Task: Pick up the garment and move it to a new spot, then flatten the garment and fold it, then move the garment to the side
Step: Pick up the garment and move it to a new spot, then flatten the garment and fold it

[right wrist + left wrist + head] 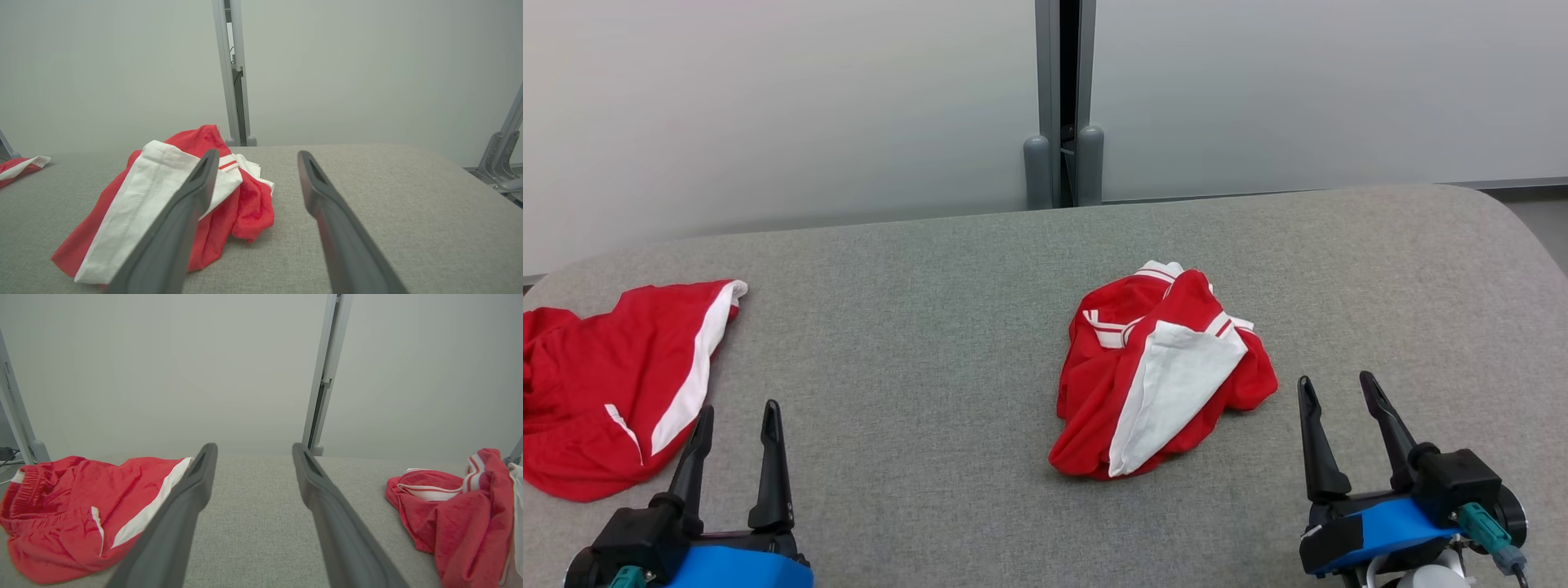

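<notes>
The garment (1164, 371), a red piece with white panels and striped trim, was seen crumpled in a heap just right of the middle of the head view, on the grey fabric-covered tabletop (915, 327). A broad white panel was turned up across its front, and red folds were bunched around it. The right tool (1335, 380) was found at the lower right of that view, its two dark fingers spread wide apart and pointed up the frame, with nothing held between them. It was placed near the garment's lower right edge but apart from it. In the right wrist view the garment was shown at the left, partly hidden behind the left-hand finger. The left tool (737, 410) was found at the lower left of the head view, likewise spread open and empty. It was just beside the hem of a pair of red shorts (596, 384) with a white side stripe. These were laid at the left edge of the tabletop, well apart from the garment. Behind the tabletop, pale frosted panels (768, 106) were joined at a grey post (1062, 98).
</notes>
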